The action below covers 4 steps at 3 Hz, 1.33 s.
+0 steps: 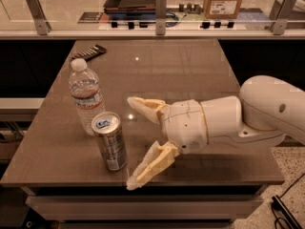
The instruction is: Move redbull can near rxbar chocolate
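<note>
The redbull can (pixel 110 141) stands upright near the table's front left, silver with a blue mark on its top. The rxbar chocolate (pixel 88 52) lies flat at the table's far left corner, dark with pale stripes. My gripper (pixel 132 142) is open, its pale fingers (pixel 145 108) spread wide, just right of the can and apart from it. One finger reaches toward the can's top, the other toward the table's front edge.
A clear plastic water bottle (pixel 86 97) stands upright right behind the can, close to it. The brown table (pixel 181 70) ends just in front of the can. A railing with a box and trays runs behind the table.
</note>
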Available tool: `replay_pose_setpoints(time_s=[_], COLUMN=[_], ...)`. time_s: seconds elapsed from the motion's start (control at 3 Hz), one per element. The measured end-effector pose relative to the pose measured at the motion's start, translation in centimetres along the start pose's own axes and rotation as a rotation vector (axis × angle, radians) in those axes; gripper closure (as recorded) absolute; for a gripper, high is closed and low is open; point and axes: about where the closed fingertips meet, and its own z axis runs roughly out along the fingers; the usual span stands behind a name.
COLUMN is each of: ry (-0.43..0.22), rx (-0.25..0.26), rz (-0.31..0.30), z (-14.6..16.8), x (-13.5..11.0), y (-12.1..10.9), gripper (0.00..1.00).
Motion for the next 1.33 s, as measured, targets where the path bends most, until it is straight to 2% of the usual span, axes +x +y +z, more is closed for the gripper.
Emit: replay_pose_setpoints(time_s=[0.33, 1.0, 1.33], ry=[-0.035, -0.089, -0.087], rx=[-0.008, -0.004, -0.008], rz=[-0.014, -0.03, -0.034], z=[1.4, 3.5, 3.7], x=[-0.3, -0.5, -0.7], y=[0.5, -0.2, -0.1], gripper=[0.0, 0.0, 0.17])
